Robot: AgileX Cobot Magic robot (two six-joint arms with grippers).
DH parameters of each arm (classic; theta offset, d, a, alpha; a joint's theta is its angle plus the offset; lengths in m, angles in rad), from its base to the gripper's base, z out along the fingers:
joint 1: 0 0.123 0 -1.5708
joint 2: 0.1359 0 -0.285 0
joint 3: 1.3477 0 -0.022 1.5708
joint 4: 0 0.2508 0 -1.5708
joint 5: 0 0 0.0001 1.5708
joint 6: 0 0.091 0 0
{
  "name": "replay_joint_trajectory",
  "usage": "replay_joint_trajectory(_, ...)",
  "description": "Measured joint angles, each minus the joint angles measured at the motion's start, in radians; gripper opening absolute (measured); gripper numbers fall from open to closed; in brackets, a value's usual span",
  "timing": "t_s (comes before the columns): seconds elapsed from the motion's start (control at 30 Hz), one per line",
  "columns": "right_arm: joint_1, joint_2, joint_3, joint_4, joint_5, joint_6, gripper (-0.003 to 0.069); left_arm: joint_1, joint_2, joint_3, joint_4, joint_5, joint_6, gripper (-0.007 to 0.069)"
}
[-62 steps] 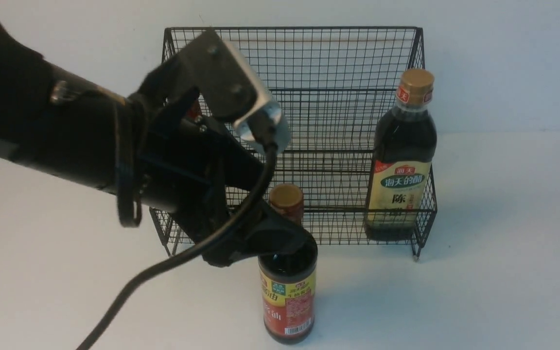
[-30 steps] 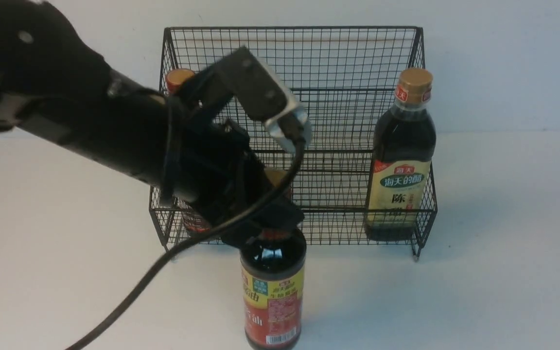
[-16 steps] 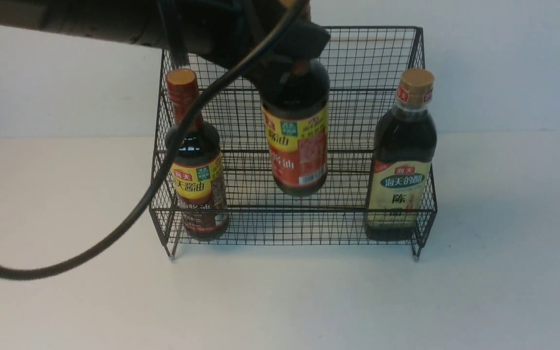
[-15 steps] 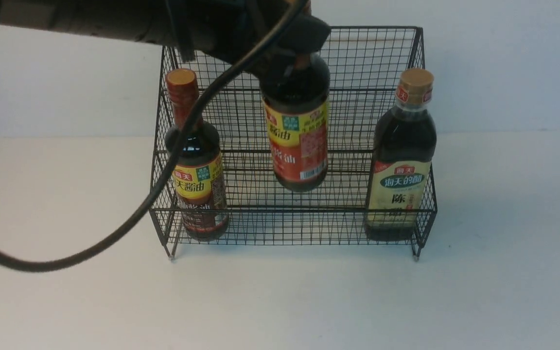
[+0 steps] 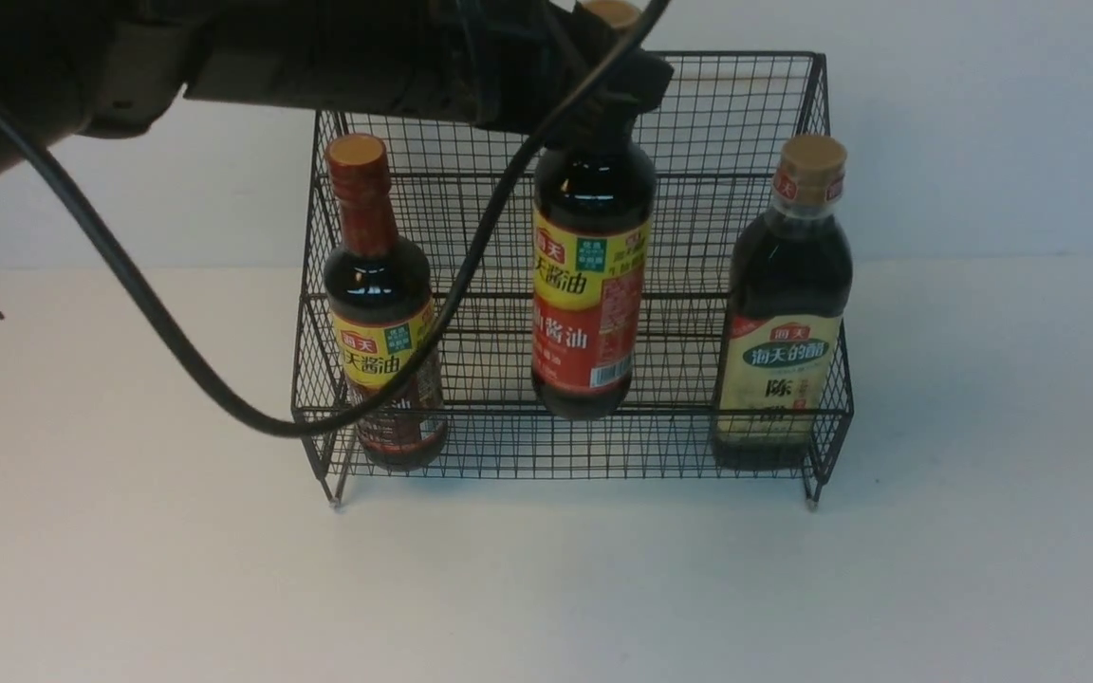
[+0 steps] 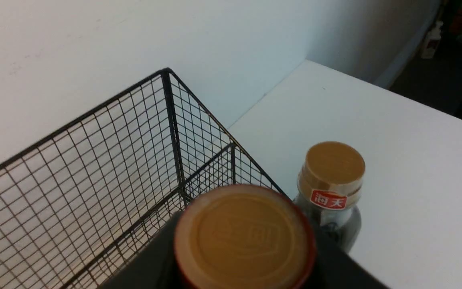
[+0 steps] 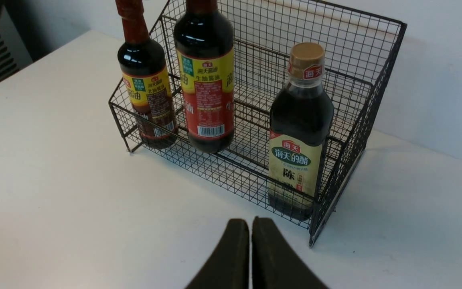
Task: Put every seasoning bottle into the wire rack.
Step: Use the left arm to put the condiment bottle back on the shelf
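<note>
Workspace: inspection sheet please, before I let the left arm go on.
Surface: white table, no spills seen.
Job's things: rack upright; left bottle and cream-label bottle stand on its lower tier; middle bottle hangs between them, base apparently above that tier.
Clutter: nothing seen.
Grippers: left gripper shut on the middle bottle's neck; right gripper shut, empty, over the table before the rack.
Cables: black cable loops from the left arm across the left bottle's front.
Surroundings: white wall behind the rack.
</note>
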Motion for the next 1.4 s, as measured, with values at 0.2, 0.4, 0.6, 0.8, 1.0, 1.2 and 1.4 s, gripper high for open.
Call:
replay_joint_trajectory(0.2, 0.000, 0.000, 0.000, 0.001, 0.021, 0.002, 0.0002, 0.000, 0.033, -0.008, -0.027, -0.055, 0.004, 0.0268)
replay_joint_trajectory(0.4, 0.000, 0.000, 0.000, 0.002, 0.044, 0.002, 0.0002, 0.000, 0.060, 0.010, 0.013, -0.080, 0.045, 0.0268)
replay_joint_trajectory(0.6, 0.000, 0.000, 0.000, 0.002, 0.047, 0.002, 0.0002, 0.000, 0.081, 0.020, 0.008, -0.074, 0.051, 0.0268)
replay_joint_trajectory(0.8, 0.000, 0.000, 0.000, 0.002, 0.047, -0.005, 0.0002, 0.000, 0.089, 0.020, -0.011, -0.035, 0.064, 0.0267)
replay_joint_trajectory(1.0, 0.000, 0.000, 0.000, 0.002, 0.047, -0.005, 0.0002, 0.001, 0.136, 0.019, -0.075, 0.013, 0.069, 0.0267)
replay_joint_trajectory(1.2, 0.000, 0.000, 0.000, 0.001, 0.050, -0.009, 0.0002, 0.017, 0.136, 0.015, -0.078, 0.059, 0.070, 0.0267)
replay_joint_trajectory(1.4, 0.000, 0.000, 0.000, 0.002, 0.058, -0.009, 0.0002, 0.030, 0.136, 0.012, -0.074, 0.083, 0.073, 0.0267)
